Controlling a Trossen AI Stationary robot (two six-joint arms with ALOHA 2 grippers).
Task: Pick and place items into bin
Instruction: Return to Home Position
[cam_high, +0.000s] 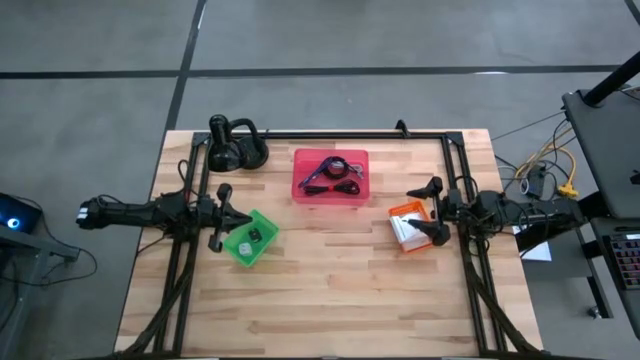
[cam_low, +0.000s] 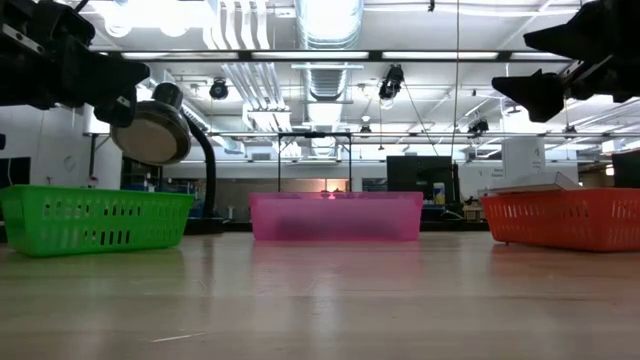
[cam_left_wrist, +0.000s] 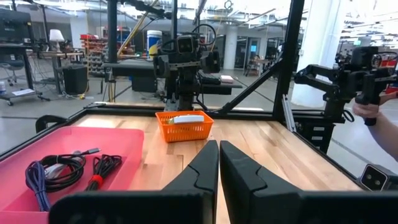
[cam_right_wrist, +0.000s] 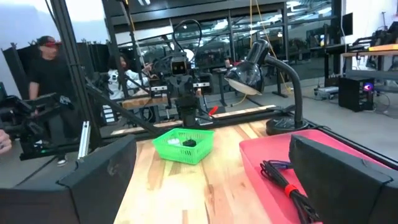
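Note:
Three small bins stand on the wooden table (cam_high: 330, 300). The pink bin (cam_high: 330, 175) at the far middle holds a black coiled cable (cam_left_wrist: 59, 168), a purple cable (cam_left_wrist: 37, 183) and a black cable with a red tie (cam_right_wrist: 286, 182). The green bin (cam_high: 250, 238) on the left holds a tiny dark piece (cam_right_wrist: 190, 143) and a pale piece (cam_right_wrist: 174, 142). The orange bin (cam_high: 410, 225) on the right holds white packets (cam_left_wrist: 186, 118). My left gripper (cam_left_wrist: 219, 168) hovers level beside the green bin, shut and empty. My right gripper (cam_right_wrist: 217, 180) hovers over the orange bin, open wide and empty.
A black desk lamp (cam_high: 235, 145) stands at the table's far left corner. A dark frame (cam_high: 330, 134) runs along the far and side edges. Bare wood lies in front of the bins. People stand in the room beyond, one (cam_right_wrist: 46, 68) behind the left arm.

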